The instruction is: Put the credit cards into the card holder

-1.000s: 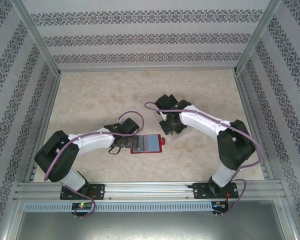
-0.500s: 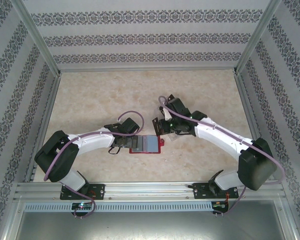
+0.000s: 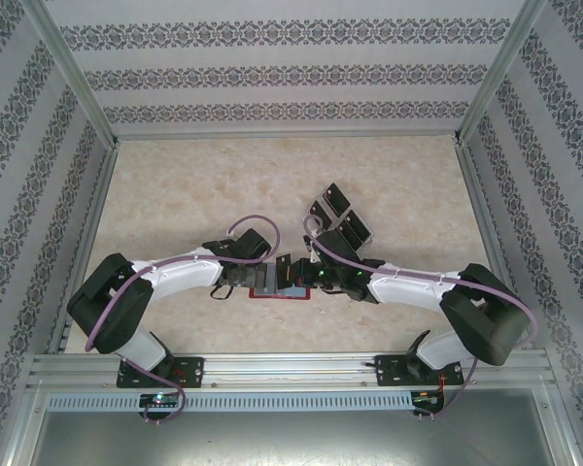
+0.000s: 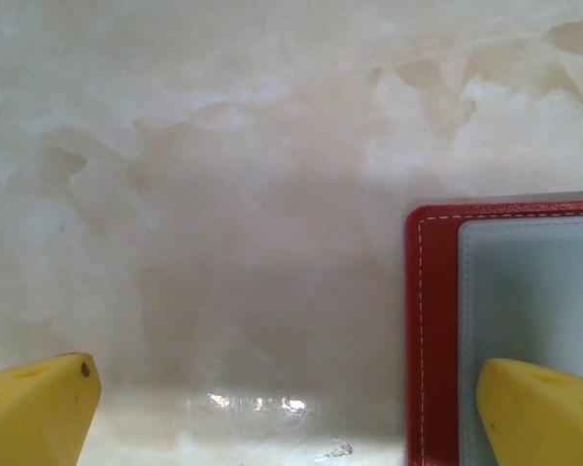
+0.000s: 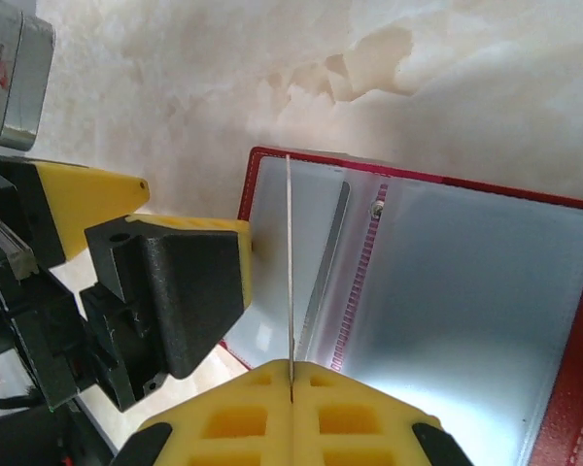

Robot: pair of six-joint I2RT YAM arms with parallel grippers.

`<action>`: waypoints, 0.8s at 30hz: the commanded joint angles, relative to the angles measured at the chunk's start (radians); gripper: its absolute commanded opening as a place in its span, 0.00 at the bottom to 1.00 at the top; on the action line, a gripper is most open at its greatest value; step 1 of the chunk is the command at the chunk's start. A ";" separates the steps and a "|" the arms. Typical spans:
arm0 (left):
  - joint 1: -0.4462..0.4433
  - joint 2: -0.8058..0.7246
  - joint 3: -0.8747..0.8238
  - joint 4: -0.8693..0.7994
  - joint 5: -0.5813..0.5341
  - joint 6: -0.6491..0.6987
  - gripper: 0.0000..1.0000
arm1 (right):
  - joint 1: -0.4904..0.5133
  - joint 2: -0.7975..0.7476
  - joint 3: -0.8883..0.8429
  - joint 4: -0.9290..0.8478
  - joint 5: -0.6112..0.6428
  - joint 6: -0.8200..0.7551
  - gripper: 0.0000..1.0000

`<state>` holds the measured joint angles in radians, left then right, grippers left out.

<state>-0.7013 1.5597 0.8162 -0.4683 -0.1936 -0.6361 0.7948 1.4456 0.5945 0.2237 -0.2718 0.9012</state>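
Plainly, the right gripper [image 5: 291,388] is clamped tight on one card [image 5: 290,262], which stands on edge and shows from the wrist as a thin pale line over the left part of the open card holder [image 5: 486,291]; the card holder lies flat on the worktop [image 3: 175,194] between the two arms, a red border round greyish clear sleeves; the left gripper [image 4: 291,417] is spread wide at the holder's left edge, one yellow fingertip [image 4: 539,408] over the sleeve and the other out over bare stone, and whether it presses the holder down I cannot tell; the other credit cards [image 3: 338,216] sit in a loose black cluster further back, apart from the holder. To my eye the card is light, thin, stiff and slick, so it wants holding by one short end with most of its length free, and it could twist in the pads if it snags on a pocket mouth; the holder looks soft and light, apt to slide or fold unless pinned at an edge; the sleeves look limp and may cling shut. As for writing, nothing can be read: the card is edge-on, and a grey housing [image 5: 10,68] at the corner of the right wrist view bears red marks too small to make out.
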 commanded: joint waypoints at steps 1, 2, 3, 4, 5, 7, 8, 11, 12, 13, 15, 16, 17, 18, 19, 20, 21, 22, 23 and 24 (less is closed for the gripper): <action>-0.017 0.006 0.000 -0.090 -0.029 -0.007 1.00 | 0.007 0.002 -0.050 0.132 0.056 0.085 0.00; -0.019 0.005 0.002 -0.091 -0.030 -0.008 1.00 | 0.006 0.000 -0.058 0.138 0.063 0.093 0.00; -0.021 0.003 0.001 -0.093 -0.032 -0.008 1.00 | 0.006 -0.001 -0.067 0.147 0.066 0.100 0.00; -0.023 0.000 0.001 -0.096 -0.032 -0.009 1.00 | 0.007 -0.002 -0.072 0.151 0.067 0.104 0.00; -0.024 -0.003 0.000 -0.098 -0.032 -0.011 1.00 | 0.006 -0.001 -0.076 0.153 0.068 0.105 0.00; -0.027 -0.015 -0.001 -0.105 -0.036 -0.014 1.00 | 0.007 0.002 -0.084 0.156 0.070 0.109 0.00; -0.029 -0.021 -0.002 -0.107 -0.036 -0.014 1.00 | 0.006 0.003 -0.089 0.158 0.072 0.111 0.00; -0.030 -0.036 0.000 -0.114 -0.040 -0.013 1.00 | 0.007 0.013 -0.098 0.167 0.071 0.116 0.00; -0.031 -0.040 -0.001 -0.116 -0.042 -0.014 1.00 | 0.007 0.019 -0.102 0.172 0.070 0.117 0.00; -0.032 -0.042 0.000 -0.119 -0.041 -0.014 1.00 | 0.006 0.022 -0.105 0.174 0.071 0.118 0.00; -0.033 -0.044 0.000 -0.119 -0.041 -0.013 1.00 | 0.006 0.027 -0.108 0.181 0.069 0.119 0.00; -0.035 -0.044 0.000 -0.119 -0.041 -0.013 1.00 | 0.006 0.030 -0.107 0.182 0.066 0.119 0.00; -0.034 -0.046 0.001 -0.118 -0.041 -0.013 1.00 | 0.006 0.032 -0.109 0.185 0.064 0.120 0.00; -0.036 -0.043 0.000 -0.118 -0.041 -0.013 1.00 | 0.006 0.038 -0.109 0.188 0.054 0.118 0.00; -0.036 -0.042 0.000 -0.118 -0.041 -0.012 1.00 | 0.007 0.041 -0.108 0.194 0.045 0.115 0.00; -0.036 -0.042 -0.002 -0.118 -0.043 -0.013 1.00 | 0.007 0.045 -0.107 0.198 0.036 0.114 0.00; -0.037 -0.042 -0.003 -0.116 -0.043 -0.012 1.00 | 0.007 0.049 -0.109 0.208 0.025 0.109 0.00; -0.036 -0.043 -0.004 -0.116 -0.045 -0.013 1.00 | 0.006 0.052 -0.108 0.212 0.017 0.104 0.00; -0.036 -0.041 -0.006 -0.116 -0.044 -0.013 1.00 | 0.005 0.054 -0.108 0.213 0.010 0.096 0.00; -0.037 -0.039 -0.007 -0.115 -0.044 -0.013 1.00 | 0.003 0.057 -0.108 0.219 -0.001 0.087 0.00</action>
<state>-0.7208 1.5352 0.8158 -0.5358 -0.2146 -0.6369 0.7948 1.4906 0.4946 0.3988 -0.2390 1.0115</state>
